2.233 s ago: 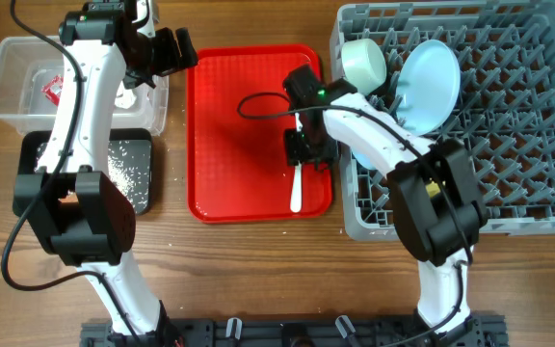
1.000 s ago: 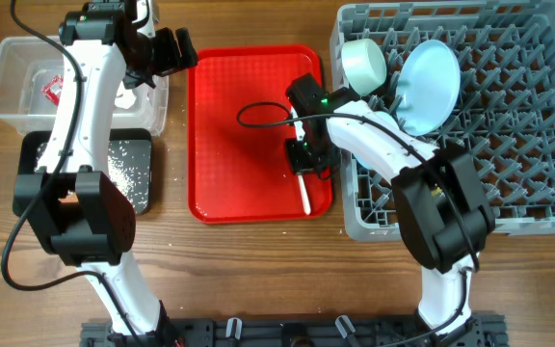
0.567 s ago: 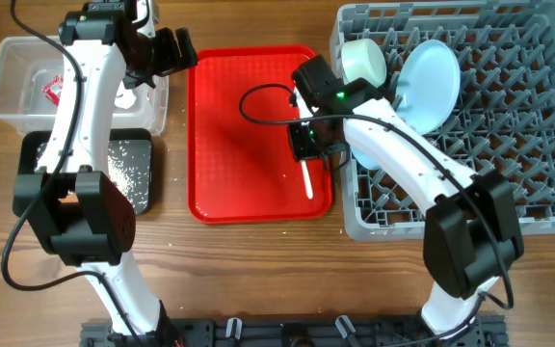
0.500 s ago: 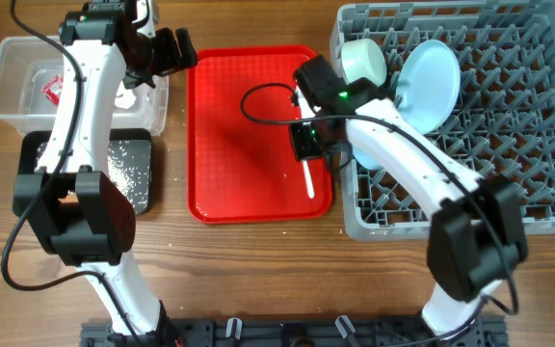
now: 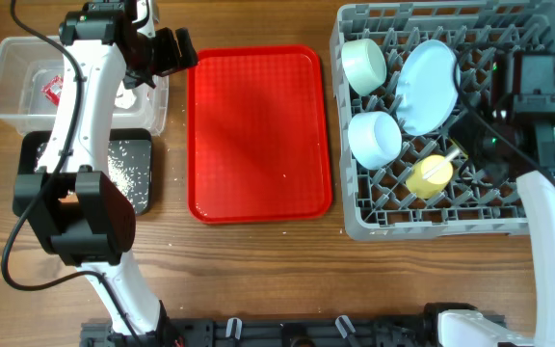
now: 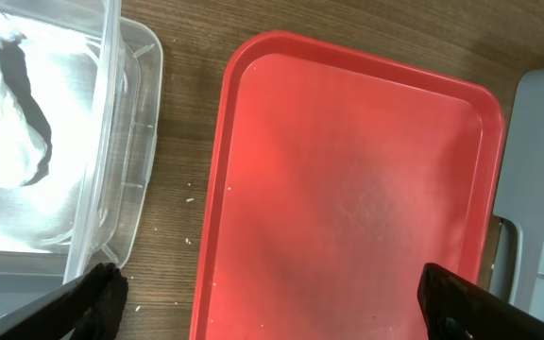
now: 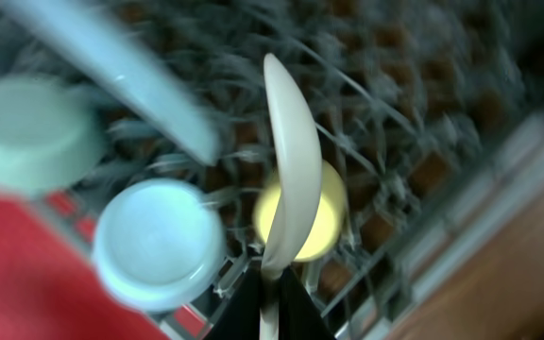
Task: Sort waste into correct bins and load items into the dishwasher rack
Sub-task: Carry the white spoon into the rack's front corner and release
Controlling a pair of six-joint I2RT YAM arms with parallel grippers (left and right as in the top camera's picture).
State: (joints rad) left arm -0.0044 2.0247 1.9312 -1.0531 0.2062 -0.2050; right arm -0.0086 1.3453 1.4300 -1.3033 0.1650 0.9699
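white plastic spoon [image 7: 289,179] held over the dishwasher rack [image 5: 509,220]
right gripper [image 7: 272,304] pinches its handle, bowl over the rack's yellow cup [image 7: 334,215]; judged light, stiff, slippery: grip the handle. left gripper [image 6: 277,300] spread open, well apart from the rack.

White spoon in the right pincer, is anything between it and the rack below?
Yes: seen from the right wrist, the yellow cup lies in the rack directly behind the white spoon held in the right pincer.
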